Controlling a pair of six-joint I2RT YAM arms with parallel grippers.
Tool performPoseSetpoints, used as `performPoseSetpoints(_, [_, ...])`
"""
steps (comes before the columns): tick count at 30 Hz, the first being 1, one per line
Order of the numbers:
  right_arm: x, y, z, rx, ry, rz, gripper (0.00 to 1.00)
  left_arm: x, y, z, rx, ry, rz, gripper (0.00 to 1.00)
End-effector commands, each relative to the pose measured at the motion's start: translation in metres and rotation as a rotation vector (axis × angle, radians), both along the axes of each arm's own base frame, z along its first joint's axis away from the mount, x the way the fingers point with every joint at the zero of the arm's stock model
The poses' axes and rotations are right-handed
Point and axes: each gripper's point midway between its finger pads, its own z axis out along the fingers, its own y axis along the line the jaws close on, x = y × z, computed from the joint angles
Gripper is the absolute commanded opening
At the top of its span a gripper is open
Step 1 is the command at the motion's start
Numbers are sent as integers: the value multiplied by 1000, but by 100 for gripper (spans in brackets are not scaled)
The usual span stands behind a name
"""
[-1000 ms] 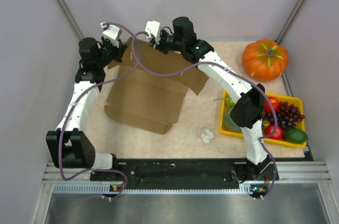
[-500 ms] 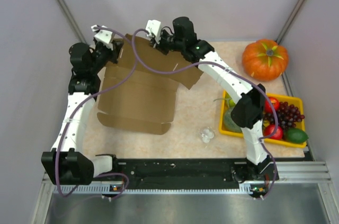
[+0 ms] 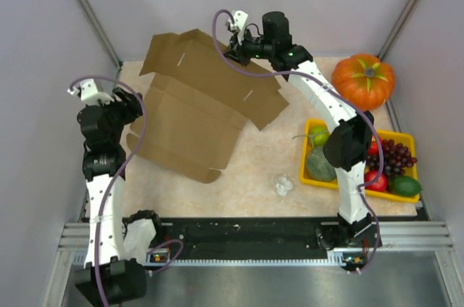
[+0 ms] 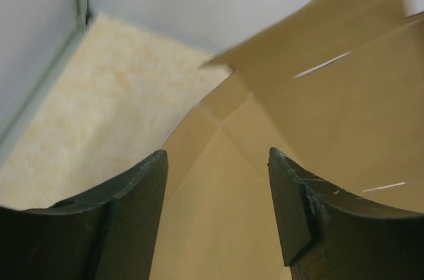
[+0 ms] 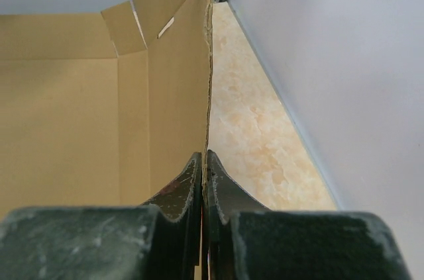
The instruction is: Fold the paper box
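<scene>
While the right arm stretches from its base past the yellow tray (image 3: 403, 135) to the back of the table (image 3: 261, 169), the right gripper (image 3: 233, 44) (image 5: 203, 173) is pinched tight on the far edge of the paper box (image 3: 196, 111) (image 5: 66, 128). This holds that side raised, and the near edge rests left of centre. The left arm stands tall at the left, wrist bent toward the sheet (image 4: 318, 128), with the left gripper (image 3: 129, 106) (image 4: 218, 181) spread wide and gripping nothing.

Plain matte brown right across the paper box (image 3: 196, 111), unprinted, only thin pale slits breaking it. The desk (image 3: 268, 162) shows cream with soft beige marbling. Ribbed orange pumpkin (image 3: 362, 80), yellow tray (image 3: 408, 138), dark purple grapes (image 3: 396, 154), glossy red fruit (image 3: 375, 180). Left tool (image 4: 217, 161) and right tool (image 5: 204, 161) are scuffed black. Purple cables (image 3: 214, 31), white-and-black arms (image 3: 322, 100).
</scene>
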Motion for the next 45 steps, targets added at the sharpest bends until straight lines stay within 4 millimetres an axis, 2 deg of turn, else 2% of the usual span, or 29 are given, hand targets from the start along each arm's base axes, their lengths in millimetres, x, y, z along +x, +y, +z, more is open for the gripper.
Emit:
performPoseSetpoints(1, [-27, -5, 65, 114, -70, 90, 0, 10, 2, -72, -231, 137, -63, 69])
performPoseSetpoints(2, [-28, -6, 65, 118, -63, 102, 0, 12, 5, -72, -238, 119, -84, 70])
performPoseSetpoints(3, [-29, -6, 64, 119, -58, 108, 0, 14, -6, -71, -233, 104, -159, 70])
performPoseSetpoints(5, [-29, -7, 63, 117, -56, 114, 0, 28, -7, -67, -207, 66, -207, 75])
performPoseSetpoints(6, [-30, -7, 63, 116, -59, 118, 0, 41, -6, -78, -223, 102, -227, 83])
performPoseSetpoints(7, [-30, -7, 63, 116, -61, 123, 0, 47, -8, -84, -233, 136, -257, 86])
performPoseSetpoints(8, [-30, -7, 63, 117, -62, 123, 0, 53, -8, -94, -243, 181, -274, 84])
performPoseSetpoints(9, [-28, -8, 63, 117, -61, 121, 0, 67, -3, -103, -261, 228, -292, 83])
performPoseSetpoints(10, [-28, -7, 61, 118, -52, 124, 0, 70, -7, -107, -289, 255, -333, 81])
performPoseSetpoints(13, [-29, -8, 62, 123, -46, 140, 0, 87, -4, -101, -293, 178, -359, 77])
performPoseSetpoints(15, [-27, -9, 59, 121, -39, 137, 0, 93, 2, -93, -271, 150, -344, 69])
performPoseSetpoints(19, [-24, -16, 59, 127, -29, 141, 0, 103, 7, -67, -197, 56, -352, 61])
performPoseSetpoints(22, [-23, -18, 59, 130, -28, 147, 0, 106, -3, -45, -184, -9, -446, 54])
performPoseSetpoints(27, [-24, -16, 57, 135, -12, 157, 0, 104, -9, -34, -141, -74, -464, 66])
performPoseSetpoints(30, [-25, -15, 59, 143, -7, 168, 0, 107, -11, -36, -39, -86, -434, 66])
performPoseSetpoints(32, [-26, -14, 61, 148, -4, 171, 0, 110, -16, -38, 0, -78, -451, 62])
performPoseSetpoints(37, [-29, -15, 67, 156, -6, 173, 0, 123, -21, -50, -19, -48, -480, 64])
performPoseSetpoints(43, [-31, -15, 68, 160, 2, 177, 0, 135, -37, -57, 50, -29, -483, 60])
performPoseSetpoints(45, [-32, -15, 70, 163, -2, 182, 0, 136, -34, -57, 66, -25, -449, 59])
